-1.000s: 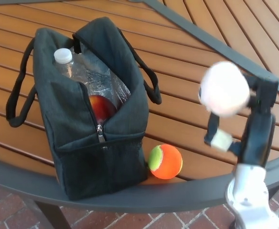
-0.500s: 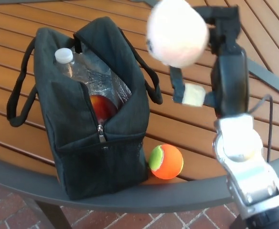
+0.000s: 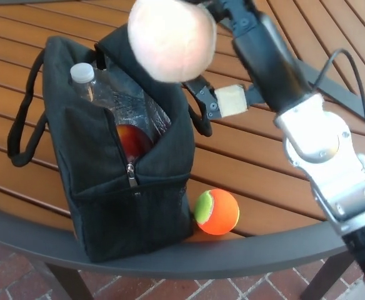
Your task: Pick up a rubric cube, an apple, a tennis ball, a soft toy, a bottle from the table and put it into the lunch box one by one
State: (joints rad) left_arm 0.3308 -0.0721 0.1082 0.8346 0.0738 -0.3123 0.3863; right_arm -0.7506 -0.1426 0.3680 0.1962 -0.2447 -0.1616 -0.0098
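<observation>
Surface (image 3: 276, 175): slatted wood with a dark metal rim; it carries the lunch box and the loose ball.
Lunch box (image 3: 139, 212): dark fabric bag, zipped open at the top, foil lining showing; its two handles flop to either side of the opening.
Right arm: enters from the lower right and reaches up and across toward the bag.
Soft toy (image 3: 172, 39): pale, round and plush, blurred, held in the air over the far right edge of the bag's mouth, not yet inside.
Right robot hand (image 3: 223, 22): grasping the soft toy from behind; only part of it shows past the toy, a padded fingertip (image 3: 230, 100) hanging below.
Left robot hand: not in view.
Bottle (image 3: 92, 87): clear plastic with a white cap, standing in the bag's far left corner.
Apple (image 3: 132, 140): red, low in the bag near the zip end.
Tennis ball (image 3: 217, 212): orange and green, on the surface just beside the bag's near right corner, close to the rim.
Rubric cube: not seen; perhaps hidden inside.
Risk: the toy looks nearly as wide as the gap left by the bottle, so a release from here could bounce it off the bag's wall or handle onto the surface.
Risk: a low sweep of the arm might knock the ball over the edge.
</observation>
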